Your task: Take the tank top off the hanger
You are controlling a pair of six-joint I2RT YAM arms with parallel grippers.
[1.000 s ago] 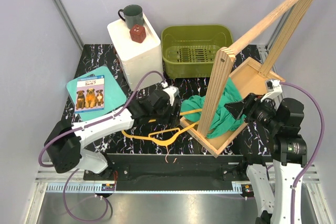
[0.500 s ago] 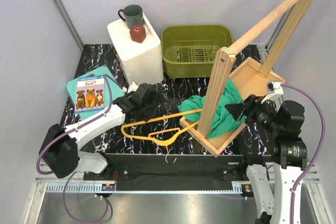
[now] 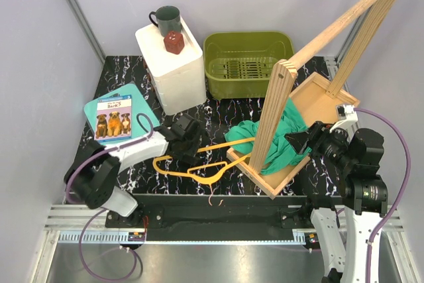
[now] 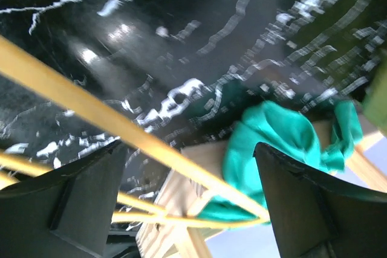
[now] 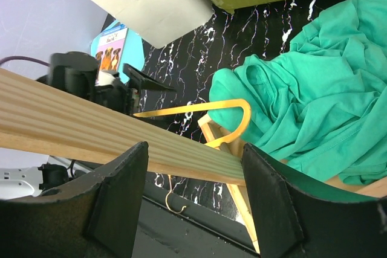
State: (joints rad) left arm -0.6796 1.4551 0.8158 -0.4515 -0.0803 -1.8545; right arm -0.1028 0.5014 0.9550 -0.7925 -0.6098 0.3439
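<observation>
The teal-green tank top (image 3: 281,138) lies bunched on the wooden rack's base, and one end of the yellow hanger (image 3: 228,144) is tucked into its left edge. The rest of the hanger lies on the black table with its hook toward the near edge. My left gripper (image 3: 193,142) is open over the hanger's upper bar. In the left wrist view the bar (image 4: 121,124) runs between the spread fingers (image 4: 84,197) toward the tank top (image 4: 272,137). My right gripper (image 3: 296,139) is open beside the garment. The right wrist view shows the tank top (image 5: 314,107) and the hanger's end (image 5: 199,110).
A slanted wooden rack (image 3: 311,101) with a long beam (image 5: 91,125) stands at the right. An olive basket (image 3: 248,57) sits at the back. A white block (image 3: 173,64) carries a mug (image 3: 167,18) and a dark red object (image 3: 174,42). A book (image 3: 114,117) lies at the left.
My left gripper has drawn back to the left, away from the tank top, and now sits over the hanger's bar. The hanger, tank top and right arm have barely moved.
</observation>
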